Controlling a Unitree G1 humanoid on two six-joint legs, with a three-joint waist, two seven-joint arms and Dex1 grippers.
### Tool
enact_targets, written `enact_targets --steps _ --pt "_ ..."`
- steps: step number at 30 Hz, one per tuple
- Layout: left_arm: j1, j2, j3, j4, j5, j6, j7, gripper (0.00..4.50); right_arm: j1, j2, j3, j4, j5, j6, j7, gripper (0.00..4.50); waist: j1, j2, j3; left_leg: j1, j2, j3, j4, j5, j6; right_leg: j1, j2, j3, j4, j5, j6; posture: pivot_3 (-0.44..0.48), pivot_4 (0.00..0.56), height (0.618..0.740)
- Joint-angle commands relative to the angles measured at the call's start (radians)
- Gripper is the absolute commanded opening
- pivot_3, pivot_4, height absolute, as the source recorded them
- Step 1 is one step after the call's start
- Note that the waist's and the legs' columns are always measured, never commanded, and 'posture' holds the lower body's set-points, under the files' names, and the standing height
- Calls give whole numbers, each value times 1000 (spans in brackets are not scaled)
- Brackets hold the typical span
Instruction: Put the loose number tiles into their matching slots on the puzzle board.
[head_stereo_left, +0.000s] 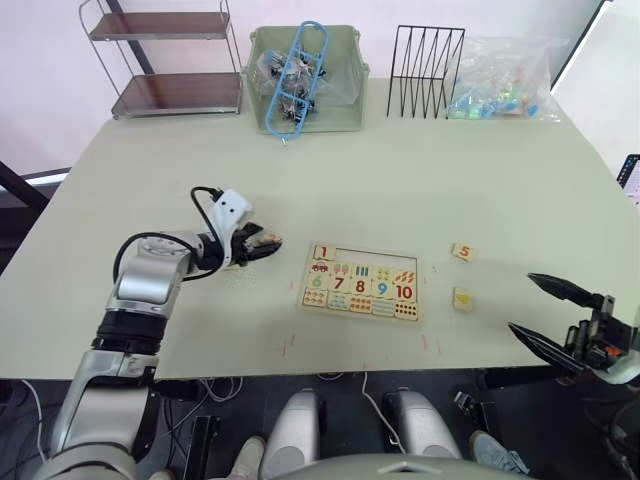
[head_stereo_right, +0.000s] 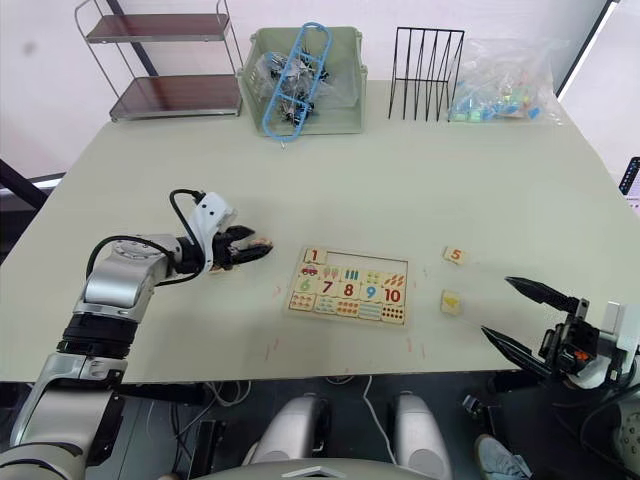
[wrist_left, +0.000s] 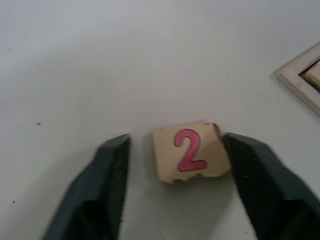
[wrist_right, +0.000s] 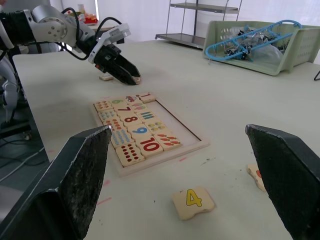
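The puzzle board (head_stereo_left: 362, 282) lies flat at the table's middle front. A red 1 tile (head_stereo_left: 322, 252) fills its top-left slot, and the other slots (head_stereo_left: 375, 256) in that row are bare. Left of the board, my left gripper (head_stereo_left: 266, 243) is low on the table and open. The 2 tile (wrist_left: 190, 155) lies between its fingers, close against one of them. Another loose tile (wrist_right: 106, 77) lies just beside that gripper. The 5 tile (head_stereo_left: 462, 252) and the yellow 4 tile (head_stereo_left: 463, 298) lie right of the board. My right gripper (head_stereo_left: 521, 302) hovers open farther right, holding nothing.
Along the far edge stand a two-tier shelf (head_stereo_left: 170, 65), a green basket (head_stereo_left: 305, 85) with blue hangers, a black wire rack (head_stereo_left: 425, 70) and a plastic bag (head_stereo_left: 505, 85) of small parts. Bare tabletop stretches between these and the board.
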Motion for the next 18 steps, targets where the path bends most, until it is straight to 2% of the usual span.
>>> enact_targets --steps 1,4,8,13,18 --pt "19 -14 -20 -6 -5 21 -14 1546 -10 -17 -13 -33 12 -2 -4 4500 1 0 0 0 0 0 0 0 0 0 0 0 0 0 0 0 150 740" --pt "32 -30 -17 -15 -6 12 -5 1506 -10 -16 -7 -29 10 -2 1 4500 4 0 0 0 0 0 0 0 0 0 0 0 0 0 0 0 150 740" --pt "36 -57 46 -55 -17 12 65 1506 -10 -15 -1 -29 15 2 9 4500 7 0 0 0 0 0 0 0 0 0 -1 0 0 0 0 0 150 740" --pt "99 -64 200 -300 -106 203 174 1506 -30 2 23 -30 17 -2 5 4500 1 -1 1 -2 1 -7 0 0 0 0 -1 -1 0 0 0 0 150 740" --pt "211 -59 293 -538 -157 383 269 1506 -39 -15 49 11 -16 -29 59 4500 -3 -1 1 -1 2 -8 0 0 0 0 -1 -2 0 0 0 0 150 740"
